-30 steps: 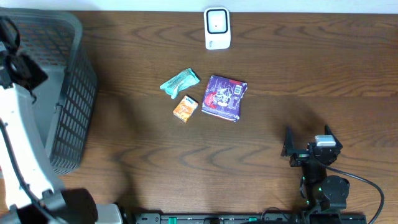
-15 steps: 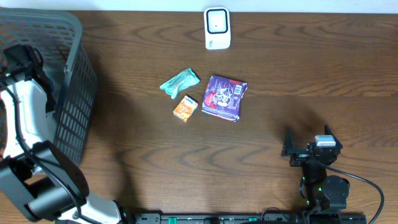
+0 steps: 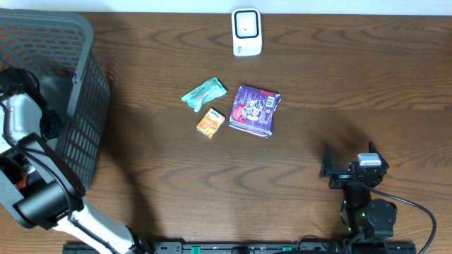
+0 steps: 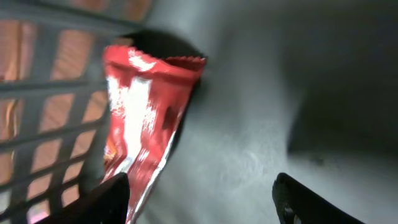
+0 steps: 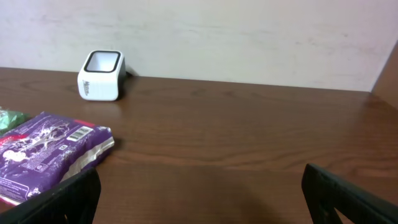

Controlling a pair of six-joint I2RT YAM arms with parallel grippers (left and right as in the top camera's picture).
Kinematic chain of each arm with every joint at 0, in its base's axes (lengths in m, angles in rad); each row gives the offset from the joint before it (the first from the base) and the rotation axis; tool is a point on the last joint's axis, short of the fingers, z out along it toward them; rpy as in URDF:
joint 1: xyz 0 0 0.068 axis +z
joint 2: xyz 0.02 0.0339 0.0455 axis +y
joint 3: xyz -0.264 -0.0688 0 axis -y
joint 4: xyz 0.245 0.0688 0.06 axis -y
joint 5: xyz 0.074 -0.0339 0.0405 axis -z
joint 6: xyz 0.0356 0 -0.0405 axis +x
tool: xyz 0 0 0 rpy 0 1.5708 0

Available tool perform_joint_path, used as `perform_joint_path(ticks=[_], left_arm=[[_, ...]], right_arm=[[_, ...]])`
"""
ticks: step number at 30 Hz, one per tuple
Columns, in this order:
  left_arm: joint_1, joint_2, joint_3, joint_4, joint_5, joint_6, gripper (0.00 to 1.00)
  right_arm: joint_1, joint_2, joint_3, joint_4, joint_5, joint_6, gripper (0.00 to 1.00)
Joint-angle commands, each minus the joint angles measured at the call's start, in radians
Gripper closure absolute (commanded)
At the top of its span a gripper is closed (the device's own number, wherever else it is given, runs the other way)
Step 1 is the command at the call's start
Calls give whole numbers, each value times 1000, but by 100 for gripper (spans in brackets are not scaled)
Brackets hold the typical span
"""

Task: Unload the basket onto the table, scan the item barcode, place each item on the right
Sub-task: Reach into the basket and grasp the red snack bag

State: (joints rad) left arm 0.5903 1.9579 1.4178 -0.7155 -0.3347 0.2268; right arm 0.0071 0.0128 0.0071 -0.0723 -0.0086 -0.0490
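the red packet (image 4: 149, 124) lies in the basket (image 3: 85, 113), against its mesh wall. over the last second my left arm dropped deeper in, so my left gripper (image 4: 202, 196) now hangs over it, jaws wide and empty; i judge the pick is next. my right gripper (image 5: 200, 186) waits wide open over the worktop (image 3: 339, 85). one scanner (image 3: 246, 32), one basket, and three loose items: a purple packet (image 3: 256, 110), a green packet (image 3: 204, 93), an orange box (image 3: 210, 123).
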Motion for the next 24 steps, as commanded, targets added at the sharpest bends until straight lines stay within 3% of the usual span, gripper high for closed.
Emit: perform_joint_path(ticks=[1,4,13,24], left_arm=[[15,39,-3,27,-10,81,28],[26,59,-3,39,-10,144,32],[46,66,-3,89,-126,212,32],[104,66,-9,120,59,304,32]], right_arm=[[5,-2,0,-6,-2,-12,1],[5,-2,0,-6,-1,-12,1],[5,-2,0,-6,-1,-12,1],[5,-2,0,-6,-1,-12,1]])
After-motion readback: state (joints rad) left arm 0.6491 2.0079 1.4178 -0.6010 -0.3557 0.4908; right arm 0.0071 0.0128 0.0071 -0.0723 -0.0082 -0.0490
